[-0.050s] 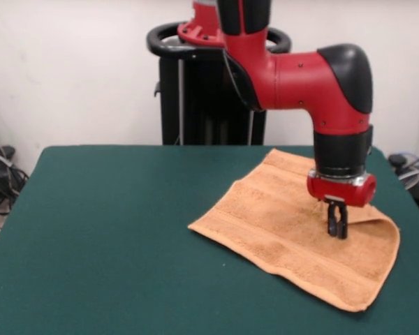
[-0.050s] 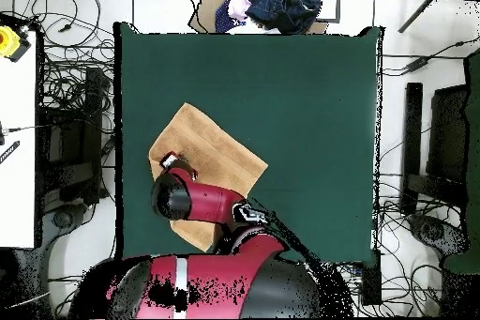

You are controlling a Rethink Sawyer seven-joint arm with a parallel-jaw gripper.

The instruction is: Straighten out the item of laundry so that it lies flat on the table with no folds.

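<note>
Arm (image 2: 202, 202) overhangs towel (image 1: 279, 223) (cables (image 2: 61, 82) around table (image 1: 112, 230)).

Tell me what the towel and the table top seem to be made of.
The towel looks like terry cloth, light orange-tan: a soft, nubby, matte pile, with flatter woven bands across it and a hemmed edge. The table seems covered in dark green felt or similar cloth: flat, matte, with no shine or grain. What lies under the cover cannot be seen.
</note>
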